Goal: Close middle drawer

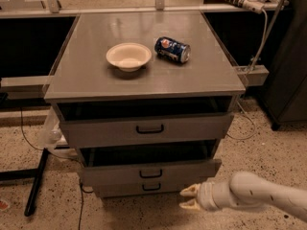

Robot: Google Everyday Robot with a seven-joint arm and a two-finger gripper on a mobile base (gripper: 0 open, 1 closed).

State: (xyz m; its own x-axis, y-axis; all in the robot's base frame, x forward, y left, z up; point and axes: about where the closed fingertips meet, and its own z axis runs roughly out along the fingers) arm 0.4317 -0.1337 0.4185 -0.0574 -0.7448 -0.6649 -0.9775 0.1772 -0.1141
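The white arm (271,195) reaches in from the lower right edge of the view, lying nearly level and pointing left. Past a ribbed wrist (207,197), the gripper (186,198) sits low and right of centre. Its two pale fingers (191,190) are spread apart, one above the other, holding nothing.

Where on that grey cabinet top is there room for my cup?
The cabinet top is bare left of the bowl, right of the can, and along the whole front edge. The middle is crowded: bowl and can sit close together. The gripper, open, hangs far below that top.
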